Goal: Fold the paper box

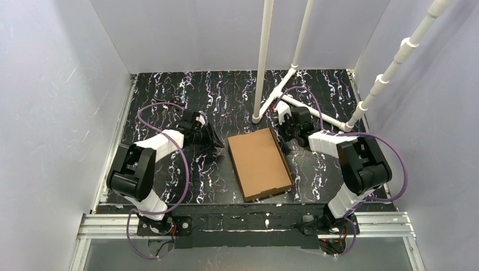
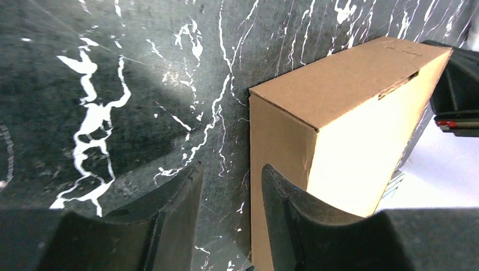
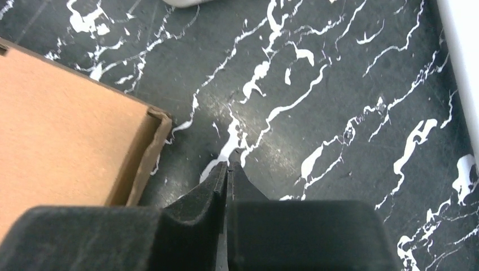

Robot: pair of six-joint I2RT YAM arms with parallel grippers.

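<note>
Standing partly open, the left gripper (image 2: pixel 231 169) shows a clear gap between its two black fingers (image 2: pixel 175 209). Only tabletop (image 2: pixel 113 68) lies in that gap, and nothing is held. The finger nearer the paper box (image 2: pixel 339 79) sits just beside the box's long side wall. Whether it touches the cardboard cannot be told.

The right gripper (image 3: pixel 229 165) has its fingertips pressed together, with only a thin seam between them. It holds nothing and points down at bare tabletop. The nearest corner of the box (image 3: pixel 62 130) is close by but apart from the fingertips.

In the top view, the paper box (image 1: pixel 260 162) lies flat near the middle of the black, white-veined tabletop (image 1: pixel 226 90). It is a shallow brown cardboard rectangle, lid down and turned at a slight angle. The left gripper (image 1: pixel 212 138) is at its far left corner. The right gripper (image 1: pixel 285 127) is at its far right corner.

White pipes (image 1: pixel 262 56) stand behind the box on the far part of the table. Purple cables (image 1: pixel 183 164) loop along both arms.
</note>
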